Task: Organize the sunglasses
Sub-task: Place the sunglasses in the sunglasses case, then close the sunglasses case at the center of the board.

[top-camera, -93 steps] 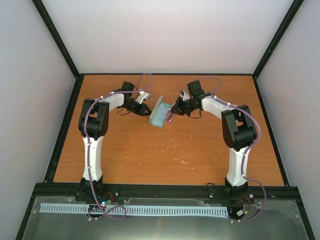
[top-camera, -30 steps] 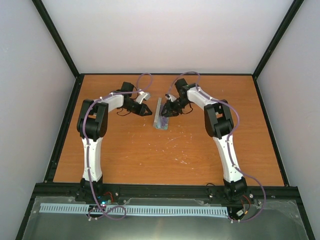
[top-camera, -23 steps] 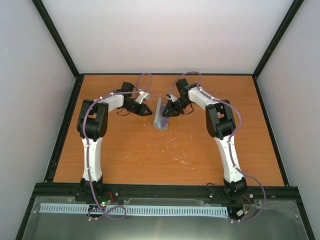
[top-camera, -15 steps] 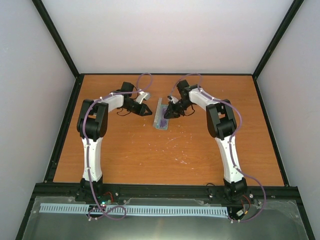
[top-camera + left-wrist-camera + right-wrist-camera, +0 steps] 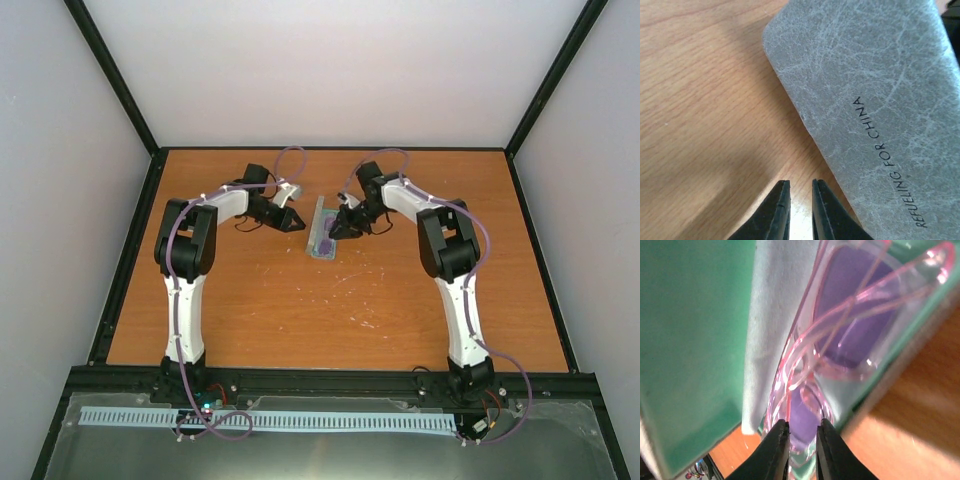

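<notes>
sunglasses (image 5: 850,330) lie in the case (image 5: 880,100) — right gripper (image 5: 801,440) part open around them

1. In the top view the sunglasses (image 5: 324,243) are only a small purple smudge in the open case (image 5: 322,229); frame and temple arms are too small to make out.
2. There, the right gripper (image 5: 334,231) is a dark shape at the case's edge; its finger gap cannot be read.
3. The left gripper (image 5: 298,224) is likewise too small to read there.
4. In the left wrist view the grey case lid (image 5: 875,105) runs off the top, right and bottom edges.
5. In the right wrist view the sunglasses (image 5: 850,335) are blurred, cut by the top edge.
6. The cloth (image 5: 772,325) is half covered by them.
7. The teal lining (image 5: 690,340) is cut off on the left.
</notes>
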Controlling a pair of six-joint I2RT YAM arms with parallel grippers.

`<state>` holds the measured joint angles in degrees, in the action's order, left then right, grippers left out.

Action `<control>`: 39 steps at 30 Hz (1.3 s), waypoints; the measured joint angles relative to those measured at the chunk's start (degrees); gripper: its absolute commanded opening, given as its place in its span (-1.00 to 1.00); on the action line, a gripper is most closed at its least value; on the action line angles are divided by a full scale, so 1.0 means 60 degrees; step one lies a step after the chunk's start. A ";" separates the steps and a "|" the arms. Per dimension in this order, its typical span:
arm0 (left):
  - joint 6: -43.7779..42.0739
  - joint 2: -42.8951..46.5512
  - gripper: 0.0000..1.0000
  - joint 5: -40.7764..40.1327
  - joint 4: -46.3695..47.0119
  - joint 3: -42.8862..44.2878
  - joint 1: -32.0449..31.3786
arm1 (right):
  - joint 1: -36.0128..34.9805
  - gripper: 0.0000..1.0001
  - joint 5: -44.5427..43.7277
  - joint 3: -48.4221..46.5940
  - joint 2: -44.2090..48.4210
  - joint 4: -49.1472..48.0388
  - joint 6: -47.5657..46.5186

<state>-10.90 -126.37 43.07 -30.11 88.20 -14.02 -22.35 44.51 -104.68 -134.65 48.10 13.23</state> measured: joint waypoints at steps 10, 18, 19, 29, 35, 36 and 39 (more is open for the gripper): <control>0.0015 0.0645 -0.71 -0.0182 0.0025 0.0004 -0.0004 | 0.0488 -0.92 -0.0765 0.1188 0.2342 -0.0237 0.0280; 0.0240 0.0754 -0.71 -0.0146 0.0095 0.0080 -0.0015 | 0.0393 -0.94 -0.1545 0.1687 0.1942 -0.0627 0.0539; 0.0262 0.0754 -0.71 -0.0142 0.0095 0.0080 -0.0026 | 0.0390 -0.94 -0.1636 0.1723 0.1851 -0.0667 0.0565; 0.0492 0.0619 -0.71 -0.0062 0.0091 0.0350 -0.0251 | 0.0317 -0.94 -0.2102 0.2040 0.1541 -0.1326 0.0958; 0.0554 0.0583 -0.71 -0.0036 0.0102 0.0517 -0.0484 | 0.0149 -0.94 -0.2062 0.2040 0.1246 -0.1668 0.1104; 0.0561 0.0579 -0.71 -0.0036 0.0098 0.0517 -0.0514 | 0.0109 -0.94 -0.2055 0.2040 0.1184 -0.1719 0.1126; 0.0586 0.0532 -0.71 -0.0040 0.0102 0.0517 -0.0605 | 0.0025 -0.95 -0.1945 0.2040 0.1144 -0.1810 0.1137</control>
<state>-7.38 -123.17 42.83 -29.50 91.31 -17.65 -22.20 32.84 -92.44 -127.79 37.23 20.05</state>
